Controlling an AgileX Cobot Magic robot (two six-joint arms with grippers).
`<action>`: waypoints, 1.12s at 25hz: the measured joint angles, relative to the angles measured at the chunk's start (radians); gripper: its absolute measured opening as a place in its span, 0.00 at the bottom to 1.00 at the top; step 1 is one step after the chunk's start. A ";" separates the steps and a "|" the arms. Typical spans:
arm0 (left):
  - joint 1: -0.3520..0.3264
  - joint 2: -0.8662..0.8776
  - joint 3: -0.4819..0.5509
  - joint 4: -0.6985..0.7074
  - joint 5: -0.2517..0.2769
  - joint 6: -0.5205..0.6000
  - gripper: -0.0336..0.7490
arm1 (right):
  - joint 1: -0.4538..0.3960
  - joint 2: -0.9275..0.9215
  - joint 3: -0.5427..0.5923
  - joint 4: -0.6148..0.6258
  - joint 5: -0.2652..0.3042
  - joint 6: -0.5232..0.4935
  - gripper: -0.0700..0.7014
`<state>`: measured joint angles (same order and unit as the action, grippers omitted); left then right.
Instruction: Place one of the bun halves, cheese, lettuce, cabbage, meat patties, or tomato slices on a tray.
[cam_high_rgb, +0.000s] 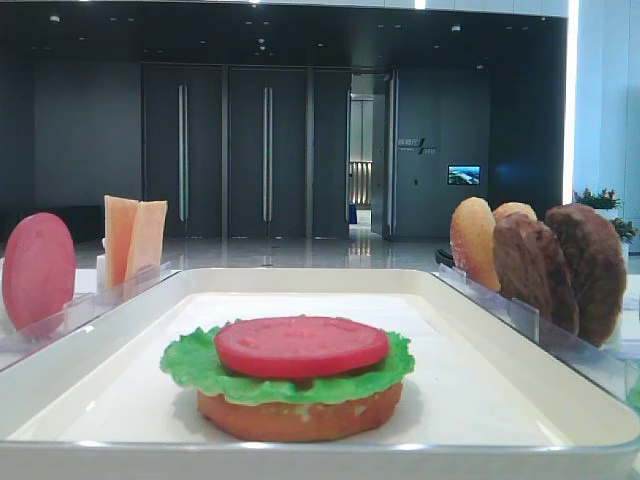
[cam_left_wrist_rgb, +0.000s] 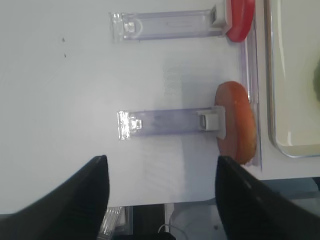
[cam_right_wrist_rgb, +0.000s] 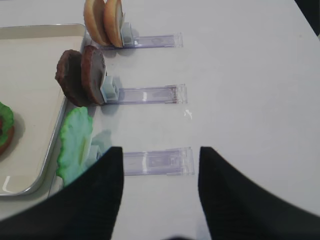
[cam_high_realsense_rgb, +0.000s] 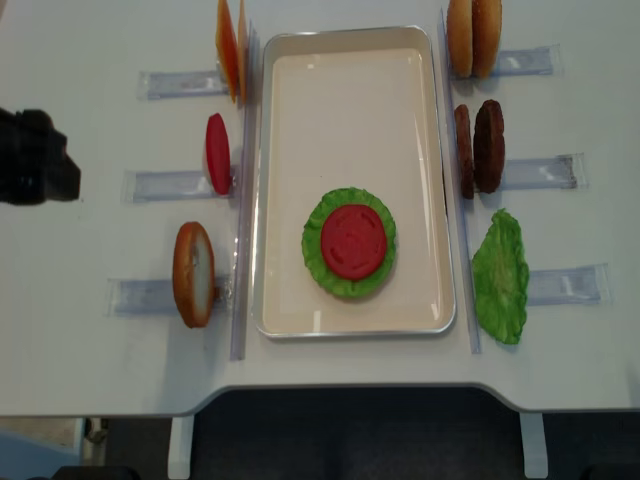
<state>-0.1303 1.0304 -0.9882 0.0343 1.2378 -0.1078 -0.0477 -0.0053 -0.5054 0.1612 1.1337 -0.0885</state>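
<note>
A smooth red tomato slice (cam_high_realsense_rgb: 352, 241) is stacked on ruffled lettuce (cam_high_realsense_rgb: 316, 256); the bun (cam_high_rgb: 300, 416) beneath is seen from the low view and the right wrist view. Both grippers' fingers (cam_left_wrist_rgb: 95, 192) (cam_right_wrist_rgb: 107, 185) are spread, empty.

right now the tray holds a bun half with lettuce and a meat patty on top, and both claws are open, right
Not quite. On the tray, the bun half carries lettuce, but the top piece is a tomato slice, not a meat patty. Both the realsense and exterior high views show its smooth red disc. The meat patties stand in their rack, right of the tray. The left claw and right claw are both open.
</note>
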 joint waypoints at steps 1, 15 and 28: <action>0.000 -0.021 0.023 0.000 0.000 -0.002 0.69 | 0.000 0.000 0.000 0.000 0.000 0.000 0.53; 0.000 -0.388 0.249 0.000 0.004 0.007 0.68 | 0.000 0.000 0.000 0.000 0.000 0.000 0.53; 0.000 -0.741 0.473 -0.015 -0.062 0.089 0.68 | 0.000 0.000 0.000 0.000 0.000 0.000 0.53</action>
<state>-0.1303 0.2889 -0.5157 0.0191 1.1755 -0.0185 -0.0477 -0.0053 -0.5054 0.1612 1.1337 -0.0885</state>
